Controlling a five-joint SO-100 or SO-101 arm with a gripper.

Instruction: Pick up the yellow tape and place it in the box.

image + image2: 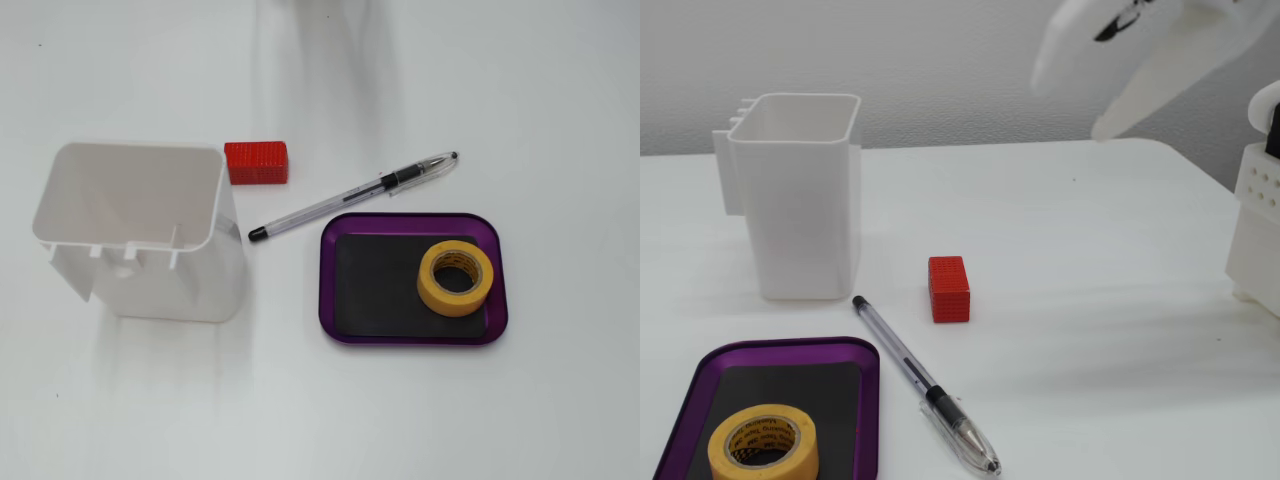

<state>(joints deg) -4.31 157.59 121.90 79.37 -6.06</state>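
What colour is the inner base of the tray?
Black, inside the purple tray; clearest in the fixed view from above.

Yellow tape, a small roll with a cardboard core and dark print inside, lying flat with the hole facing up. Resting inside the tray, on the black base, close to the right end and about midway between the upper and lower edges in a fixed view. Tray shallow, purple, rectangular with rounded corners, flat on the white table. In a fixed view, the roll toward the near end of the tray.
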